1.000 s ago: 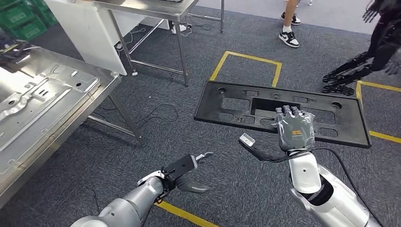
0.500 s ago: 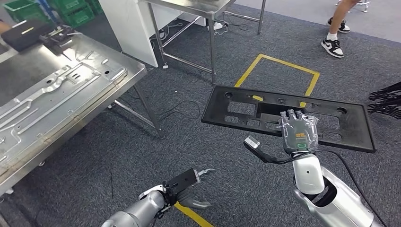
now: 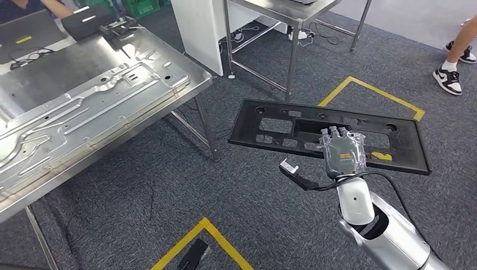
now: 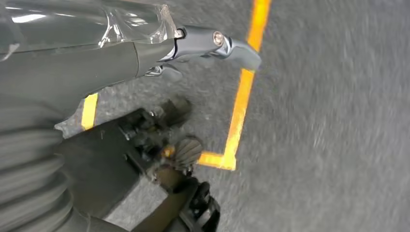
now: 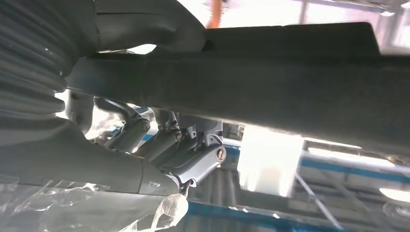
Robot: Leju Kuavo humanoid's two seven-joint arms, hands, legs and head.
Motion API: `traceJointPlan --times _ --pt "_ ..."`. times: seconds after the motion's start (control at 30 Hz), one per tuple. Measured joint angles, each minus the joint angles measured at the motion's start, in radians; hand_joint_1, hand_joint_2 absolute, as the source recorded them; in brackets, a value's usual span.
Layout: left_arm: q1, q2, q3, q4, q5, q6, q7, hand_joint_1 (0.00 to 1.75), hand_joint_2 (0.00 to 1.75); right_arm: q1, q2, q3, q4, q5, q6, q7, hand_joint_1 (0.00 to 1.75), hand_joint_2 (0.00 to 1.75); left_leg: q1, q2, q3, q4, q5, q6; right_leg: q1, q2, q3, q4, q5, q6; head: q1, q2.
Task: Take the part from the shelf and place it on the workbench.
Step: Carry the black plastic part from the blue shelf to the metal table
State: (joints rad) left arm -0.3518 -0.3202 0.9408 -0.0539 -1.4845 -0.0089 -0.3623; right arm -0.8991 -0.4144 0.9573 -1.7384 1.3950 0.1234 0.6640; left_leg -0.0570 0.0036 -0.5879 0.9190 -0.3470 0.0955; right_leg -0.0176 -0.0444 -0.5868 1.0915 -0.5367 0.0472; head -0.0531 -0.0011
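Observation:
The part is a long black plastic panel [image 3: 292, 121] with several cut-outs, carried flat above the grey carpet. My right hand [image 3: 342, 154], wrapped in clear film, grips its near long edge. In the right wrist view the panel's edge [image 5: 290, 82] runs across, with my dark fingers [image 5: 169, 145] curled under it. The steel workbench [image 3: 56, 62] stands to the left and bears a large stamped metal sheet [image 3: 84, 112]. My left hand [image 4: 145, 58] hangs low over the floor with a finger stretched out and holds nothing.
A second steel table [image 3: 292, 11] and a white board [image 3: 197, 28] stand behind. Black boxes [image 3: 90, 19] sit at the workbench's far end. A person's shoe [image 3: 450, 79] is at the right edge. Yellow tape [image 3: 371, 90] marks the carpet.
The camera has swung left, so the workbench now sits nearer the middle. My left arm has dropped out of the lower picture. My right hand keeps its hold on the panel.

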Motion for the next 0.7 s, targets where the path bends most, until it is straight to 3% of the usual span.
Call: traceJointPlan --times 0.03,0.07,0.1,0.13,0.17,0.2,0.23,0.27,0.33,0.37,0.4,0.47,0.53,0.6,0.63,0.67,0.7 --pt "0.002 0.001 0.025 0.000 -0.006 0.002 0.001 0.00 1.75 -0.002 0.000 0.001 0.002 0.000 0.001 0.000 1.75 1.75 0.005 -0.014 0.003 -0.001 0.000 0.001 -0.001 0.027 -0.033 0.065 -0.027 0.005 0.000 0.000" --pt "0.005 0.001 0.050 0.001 -0.013 0.002 0.001 0.00 1.75 -0.002 0.001 0.002 0.005 0.000 0.001 -0.001 1.75 1.75 0.012 -0.029 0.004 -0.001 0.000 0.001 -0.003 0.039 -0.070 0.132 -0.052 0.011 0.000 0.000" --pt "0.008 0.001 0.073 0.002 -0.021 0.002 0.001 0.00 1.75 -0.002 0.001 0.004 0.008 0.000 0.002 -0.002 1.75 1.75 0.018 -0.046 0.005 0.000 -0.001 -0.001 -0.006 0.043 -0.100 0.178 -0.062 0.018 0.000 0.000" --pt "0.012 0.002 0.094 0.003 -0.030 0.002 0.001 0.00 1.75 -0.001 0.002 0.006 0.010 -0.001 0.002 -0.004 1.75 1.75 0.025 -0.063 0.005 0.002 -0.002 -0.006 -0.010 0.043 -0.114 0.191 -0.053 0.026 0.000 0.000" --pt "0.017 0.002 0.116 0.003 -0.041 0.002 0.001 0.00 1.75 0.000 0.003 0.008 0.012 -0.001 0.002 -0.006 1.75 1.75 0.035 -0.082 0.006 0.007 -0.006 -0.013 -0.017 0.045 -0.107 0.162 -0.024 0.037 0.000 0.000" --pt "0.021 0.003 0.136 0.003 -0.052 0.001 0.000 0.00 1.75 -0.001 0.004 0.009 0.013 -0.001 0.001 -0.009 1.75 1.75 0.045 -0.100 0.004 0.019 -0.012 -0.025 -0.027 0.054 -0.082 0.099 0.017 0.051 0.000 0.000" --pt "0.023 0.005 0.154 0.003 -0.064 0.000 0.000 0.00 1.75 0.000 0.005 0.010 0.016 -0.001 0.000 -0.011 1.75 1.75 0.052 -0.116 -0.003 0.035 -0.022 -0.039 -0.037 0.081 -0.055 0.040 0.044 0.070 0.000 0.000" --pt "0.024 0.007 0.171 0.004 -0.072 -0.002 -0.001 0.00 1.75 -0.003 0.006 0.012 0.019 -0.001 -0.002 -0.014 1.75 1.75 0.057 -0.132 -0.016 0.060 -0.034 -0.052 -0.046 0.105 -0.035 -0.008 0.062 0.076 0.001 0.000" --pt "0.025 0.012 0.195 0.005 -0.082 -0.008 -0.005 0.00 1.75 -0.005 0.013 0.015 0.028 -0.001 -0.007 -0.021 1.75 1.75 0.057 -0.150 -0.043 0.096 -0.049 -0.071 -0.058 0.128 -0.030 -0.030 0.058 0.064 0.000 0.000" --pt "0.025 0.013 0.203 0.005 -0.083 -0.010 -0.007 0.00 1.75 -0.005 0.017 0.017 0.031 -0.001 -0.009 -0.024 1.75 1.75 0.057 -0.155 -0.051 0.106 -0.052 -0.076 -0.063 0.111 -0.034 -0.029 0.058 0.048 0.000 0.000" --pt "0.027 0.014 0.211 0.005 -0.084 -0.012 -0.008 0.00 1.75 -0.004 0.021 0.018 0.035 0.000 -0.012 -0.027 1.75 1.75 0.056 -0.156 -0.055 0.107 -0.053 -0.081 -0.067 0.093 -0.038 -0.024 0.058 0.042 -0.001 0.000" --pt "0.029 0.015 0.222 0.007 -0.084 -0.016 -0.010 0.00 1.75 -0.004 0.027 0.020 0.043 0.000 -0.016 -0.032 1.75 1.75 0.055 -0.109 -0.074 0.147 -0.072 -0.088 -0.068 0.064 -0.042 -0.021 0.059 0.035 -0.002 0.000" --pt "0.027 0.013 0.230 0.009 -0.085 -0.023 -0.012 0.00 1.75 -0.007 0.033 0.020 0.049 0.000 -0.024 -0.037 1.75 1.75 0.056 -0.031 -0.128 0.264 -0.120 -0.094 -0.059 0.038 -0.040 -0.022 0.058 0.036 -0.004 0.000" --pt "0.023 0.012 0.231 0.011 -0.086 -0.028 -0.013 0.00 1.75 -0.009 0.037 0.020 0.055 0.001 -0.033 -0.042 1.75 1.75 0.056 0.003 -0.193 0.392 -0.164 -0.093 -0.044 0.010 -0.034 -0.023 0.053 0.047 -0.004 0.000" --pt "0.022 0.011 0.231 0.013 -0.087 -0.030 -0.013 0.00 1.75 -0.009 0.040 0.021 0.058 0.001 -0.035 -0.044 1.75 1.75 0.052 0.006 -0.209 0.417 -0.166 -0.086 -0.035 -0.004 -0.029 -0.023 0.050 0.052 -0.004 0.000" --pt "0.022 0.011 0.232 0.014 -0.087 -0.031 -0.013 0.00 1.75 -0.010 0.044 0.021 0.062 0.001 -0.036 -0.047 1.75 1.75 0.044 0.006 -0.206 0.403 -0.149 -0.073 -0.026 -0.018 -0.022 -0.024 0.046 0.056 -0.004 0.000" --pt "0.022 0.011 0.232 0.014 -0.087 -0.031 -0.014 0.00 1.75 -0.011 0.049 0.021 0.064 0.001 -0.037 -0.049 1.75 1.75 0.032 0.007 -0.184 0.352 -0.115 -0.055 -0.017 -0.030 -0.012 -0.027 0.042 0.058 -0.004 0.000"
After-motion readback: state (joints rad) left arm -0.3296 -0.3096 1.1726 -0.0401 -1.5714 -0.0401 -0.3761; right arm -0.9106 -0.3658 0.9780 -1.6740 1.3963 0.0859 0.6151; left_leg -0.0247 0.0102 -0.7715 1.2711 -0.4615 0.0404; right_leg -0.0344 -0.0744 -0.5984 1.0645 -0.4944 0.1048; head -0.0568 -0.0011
